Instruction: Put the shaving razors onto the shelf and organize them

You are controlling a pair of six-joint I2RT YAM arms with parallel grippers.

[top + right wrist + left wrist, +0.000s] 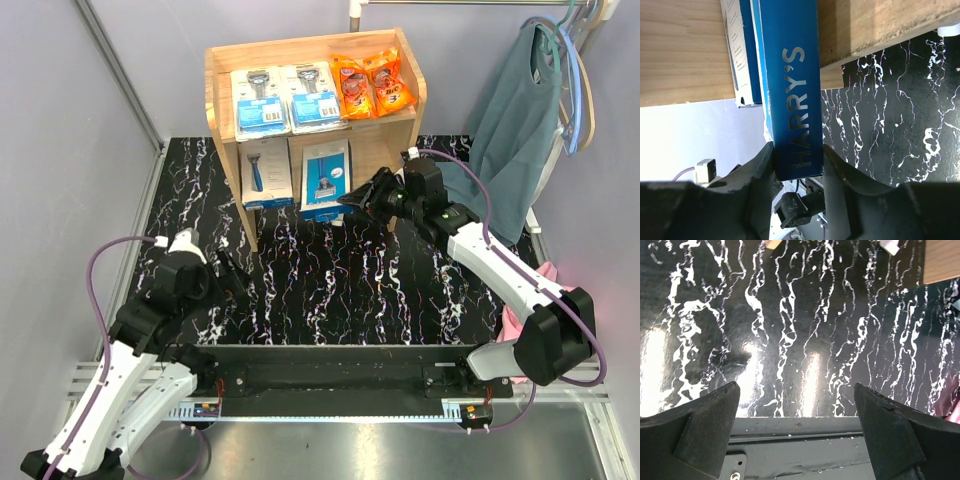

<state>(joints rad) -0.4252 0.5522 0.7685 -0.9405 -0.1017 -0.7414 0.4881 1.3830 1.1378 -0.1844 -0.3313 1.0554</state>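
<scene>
The pale wood shelf (312, 46) stands at the back of the black marbled table. Its top tier holds two blister razor packs (259, 103) (312, 98) and two orange packets (352, 87) (389, 81). On the lower tier a white-and-blue box (266, 172) stands at the left. My right gripper (352, 200) is shut on the second white-and-blue box (325, 178) at the front of the lower tier, beside the first. In the right wrist view the fingers (797, 160) clamp its blue edge (792, 95) between them. My left gripper (232, 268) is open and empty (797, 410) over the near left table.
A teal garment (510, 120) hangs on hangers at the back right. A pink cloth (515, 320) lies by the right arm's base. The metal mounting rail (330, 405) runs along the near edge. Purple walls close in on the left and back.
</scene>
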